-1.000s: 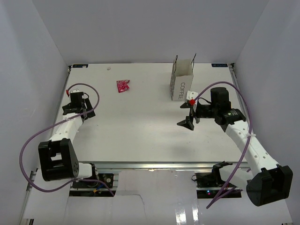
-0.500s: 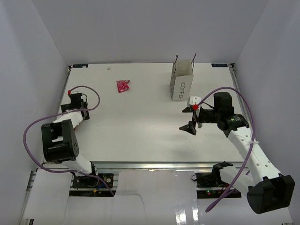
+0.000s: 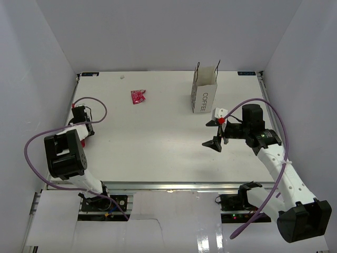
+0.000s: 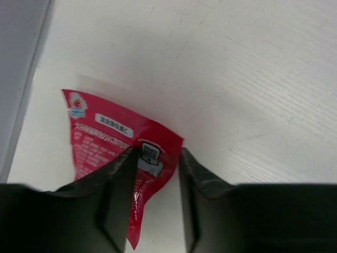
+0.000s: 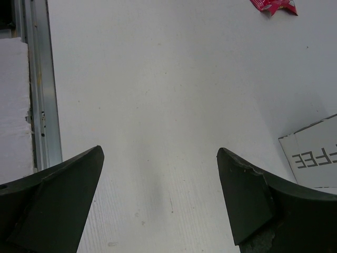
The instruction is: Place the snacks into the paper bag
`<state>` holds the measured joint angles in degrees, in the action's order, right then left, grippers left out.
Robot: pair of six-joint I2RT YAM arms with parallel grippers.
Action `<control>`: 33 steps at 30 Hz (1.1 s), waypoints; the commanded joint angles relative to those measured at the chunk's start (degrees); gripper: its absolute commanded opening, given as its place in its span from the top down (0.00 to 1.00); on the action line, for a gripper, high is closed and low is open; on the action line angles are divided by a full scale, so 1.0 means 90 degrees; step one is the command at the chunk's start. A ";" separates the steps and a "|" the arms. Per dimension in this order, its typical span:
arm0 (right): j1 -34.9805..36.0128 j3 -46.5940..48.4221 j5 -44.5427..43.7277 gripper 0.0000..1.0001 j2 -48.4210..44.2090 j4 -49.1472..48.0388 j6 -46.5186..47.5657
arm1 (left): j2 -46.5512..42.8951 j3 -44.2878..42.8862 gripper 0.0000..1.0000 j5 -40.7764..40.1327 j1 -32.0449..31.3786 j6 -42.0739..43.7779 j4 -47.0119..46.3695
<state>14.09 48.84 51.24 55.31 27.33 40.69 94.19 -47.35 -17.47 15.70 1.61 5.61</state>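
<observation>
The left pincer [image 4: 155, 161] is half closed around a red snack [image 4: 100, 142] at the bench's [image 3: 158, 142] left edge; I cannot tell if it grips. The right pincer [image 3: 211, 133] is wide apart near the paper bag [image 3: 204, 95].

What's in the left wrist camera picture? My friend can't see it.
A red snack wrapper lies flat on the white table, near the table's edge. The left gripper is right over it, its two dark fingers on either side of the wrapper's corner, with a narrow gap between them.
</observation>
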 commanded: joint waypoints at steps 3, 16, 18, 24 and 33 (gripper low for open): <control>-0.0052 -0.0085 0.0253 0.06 -0.0081 0.0098 -0.0068 | 0.0305 -0.0255 0.65 0.1432 0.0101 -0.0032 0.0675; -0.0032 -0.0182 0.0917 0.07 0.0328 -0.0185 -0.0038 | -0.1187 0.0026 1.00 0.5669 -0.0026 -0.0743 0.0443; 0.0026 -0.0134 0.1180 0.07 0.0543 -0.0254 0.0030 | -0.1441 0.0290 1.00 0.6519 -0.0278 -0.1114 0.0248; 0.0426 0.0237 0.1230 0.07 0.1168 -0.0517 0.0225 | -0.2047 0.0896 1.00 0.7488 -0.1480 -0.1789 -0.0310; 0.1754 0.0979 0.0869 0.10 0.2348 0.0088 0.4704 | -0.2536 0.1072 1.00 0.8327 -0.2438 -0.1995 -0.0448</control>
<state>27.27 54.19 59.11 73.67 25.21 61.23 73.73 -38.76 52.16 -5.45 -15.84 3.16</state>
